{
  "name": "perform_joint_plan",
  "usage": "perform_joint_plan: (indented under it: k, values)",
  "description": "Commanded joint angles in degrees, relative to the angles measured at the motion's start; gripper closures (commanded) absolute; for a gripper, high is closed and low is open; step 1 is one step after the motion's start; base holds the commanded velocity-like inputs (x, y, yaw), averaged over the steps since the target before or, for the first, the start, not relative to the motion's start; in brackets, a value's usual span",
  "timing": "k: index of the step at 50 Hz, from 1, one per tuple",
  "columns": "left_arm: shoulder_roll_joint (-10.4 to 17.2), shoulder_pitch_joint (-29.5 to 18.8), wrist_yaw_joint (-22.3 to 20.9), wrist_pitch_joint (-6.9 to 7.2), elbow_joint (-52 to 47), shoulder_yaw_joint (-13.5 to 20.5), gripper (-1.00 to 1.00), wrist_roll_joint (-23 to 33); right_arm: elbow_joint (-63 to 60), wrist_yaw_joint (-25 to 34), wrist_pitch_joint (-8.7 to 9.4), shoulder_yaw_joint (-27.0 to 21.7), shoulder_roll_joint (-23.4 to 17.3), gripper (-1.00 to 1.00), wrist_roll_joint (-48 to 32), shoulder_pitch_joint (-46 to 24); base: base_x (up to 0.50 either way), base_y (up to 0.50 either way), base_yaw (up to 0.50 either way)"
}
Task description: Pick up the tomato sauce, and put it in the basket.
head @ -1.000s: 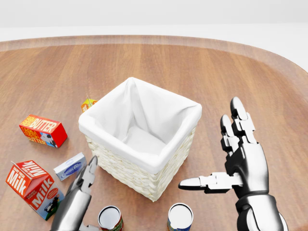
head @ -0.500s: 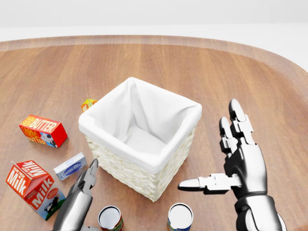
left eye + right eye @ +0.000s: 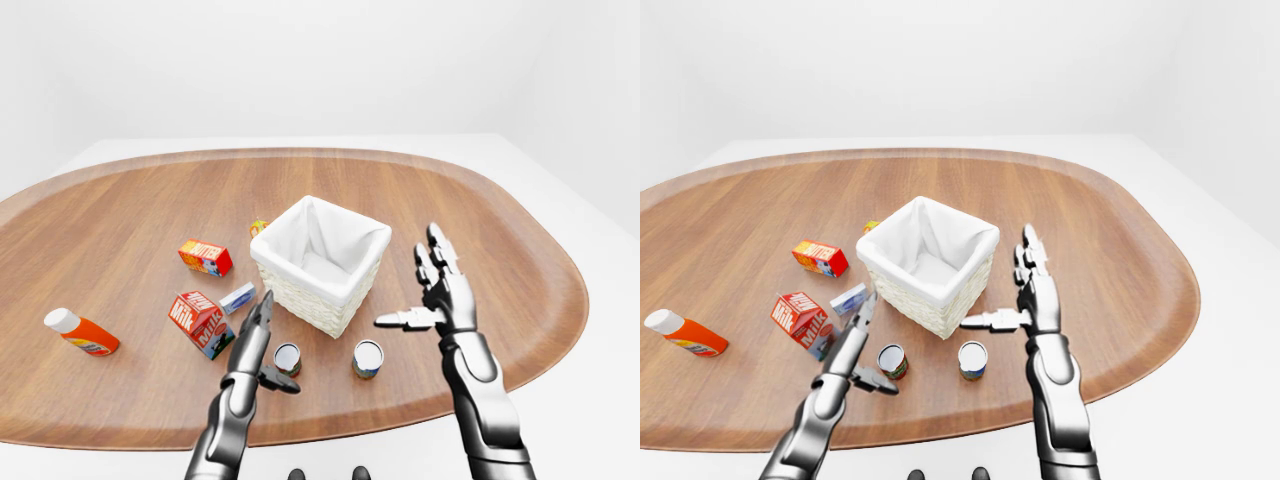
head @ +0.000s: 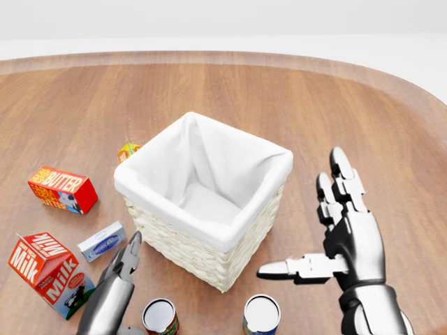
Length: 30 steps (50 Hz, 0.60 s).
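Note:
A can with a red label [image 4: 160, 317], which looks like the tomato sauce, stands upright at the bottom of the head view, below the white-lined wicker basket [image 4: 167, 241]. My left hand [image 3: 268, 350] is open just left of that can, with the thumb reaching toward it and no finger closed round it. My right hand [image 4: 318, 234] is open and empty to the right of the basket, palm facing left, above a second can with a blue label [image 4: 262, 315].
A milk carton [image 4: 47, 272], a small blue-white box [image 4: 102, 241], a butter box [image 4: 61, 189] and a small orange carton [image 4: 128, 150] lie left of the basket. An orange bottle [image 3: 82, 334] lies at the far left. The round wooden table's edge [image 3: 560, 330] curves at right.
My right hand has sunk slightly toward the bottom of the head view. The left hand, the cans and the basket have not moved.

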Motion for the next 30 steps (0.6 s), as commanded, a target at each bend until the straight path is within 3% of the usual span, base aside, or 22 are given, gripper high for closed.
perform_joint_plan:
  k: [1,30]
  values:
    - [0.10,-1.18,0.41,0.00,1.81,0.22,-1.00,-0.06,-0.06,-0.04,0.00,0.11,0.03,-1.00,-0.12,-0.01,0.00,0.00,0.00]
    - [0.20,-2.89,1.60,0.00,5.69,0.14,-1.00,0.20,0.50,0.05,0.00,0.00,0.03,-1.00,-0.16,-0.02,0.00,0.00,0.00]
